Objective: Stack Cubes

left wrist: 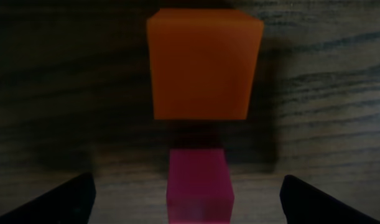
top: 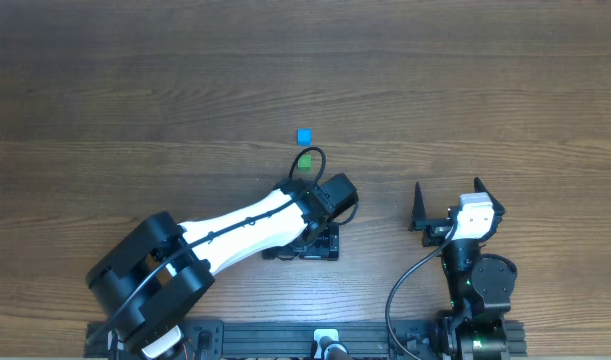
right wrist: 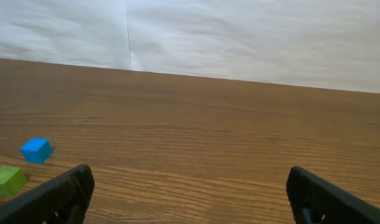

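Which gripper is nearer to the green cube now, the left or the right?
Left. The left gripper hangs close beside the green cube; the right gripper sits well off to its side, near its own base.

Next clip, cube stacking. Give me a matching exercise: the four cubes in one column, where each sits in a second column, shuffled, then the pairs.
Things
1. pink cube
2. orange cube
3. blue cube
4. green cube

Places
A. farthest out on the table, beyond the green cube
B. between the open fingers of the left claw
C. between the blue cube and the left claw, seen from above
D. ahead of the left claw, just past the pink cube

Pairs: 1-B, 2-D, 3-A, 4-C
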